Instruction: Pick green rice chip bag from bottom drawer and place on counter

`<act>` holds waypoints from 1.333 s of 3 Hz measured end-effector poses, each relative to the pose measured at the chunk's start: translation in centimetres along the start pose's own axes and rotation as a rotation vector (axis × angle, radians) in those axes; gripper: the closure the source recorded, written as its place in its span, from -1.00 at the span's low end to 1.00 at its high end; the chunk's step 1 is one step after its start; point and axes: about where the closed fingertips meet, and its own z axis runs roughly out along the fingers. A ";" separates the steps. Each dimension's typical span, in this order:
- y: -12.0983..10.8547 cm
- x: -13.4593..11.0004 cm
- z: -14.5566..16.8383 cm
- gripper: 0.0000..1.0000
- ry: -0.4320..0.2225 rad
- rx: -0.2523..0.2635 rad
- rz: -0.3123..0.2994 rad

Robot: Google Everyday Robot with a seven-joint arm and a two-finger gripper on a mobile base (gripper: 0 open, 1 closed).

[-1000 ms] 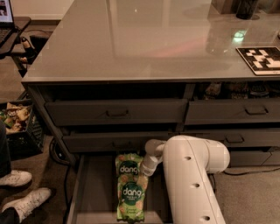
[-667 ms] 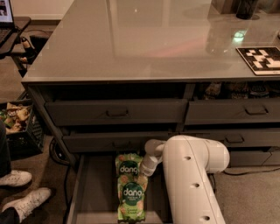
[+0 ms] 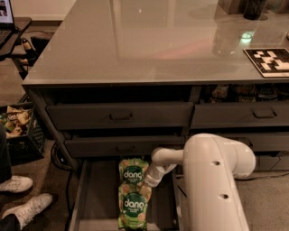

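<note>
Grey carpet runs under a dark cabinet whose glossy bench [image 3: 149, 45] fills the upper half of the frame and mirrors the room's lights. At the bench's right edge we see a black-and-white marker board [image 3: 269, 61], and a dark object [image 3: 253, 8] stands at the top right. Below the bench sit two handled drawers [image 3: 119, 115], side by side.

At the lower centre the bottom drawer [image 3: 97, 194] is pulled out towards us. One of two matching light-green pouches lies flat in it; the gripper is lifting the other. The green rice chip bag [image 3: 133, 170] is the one being lifted, and its twin pouch [image 3: 134, 206] lies just above it in the frame.

From the lower right the white arm [image 3: 216, 180] reaches leftward and down into the drawer. Its gripper [image 3: 144, 183] sits at the right edge of the pouches, where the two meet. We cannot tell how wide it stands, but it is holding the green rice chip bag.

At the left edge we see a crate of snacks [image 3: 16, 124] and a pair of white shoes [image 3: 18, 185].
</note>
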 end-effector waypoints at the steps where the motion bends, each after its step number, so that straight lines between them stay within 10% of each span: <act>1: 3.6 -1.2 -2.4 1.00 -0.023 0.035 0.001; 4: 11.5 -3.2 -8.9 1.00 -0.026 0.089 -0.004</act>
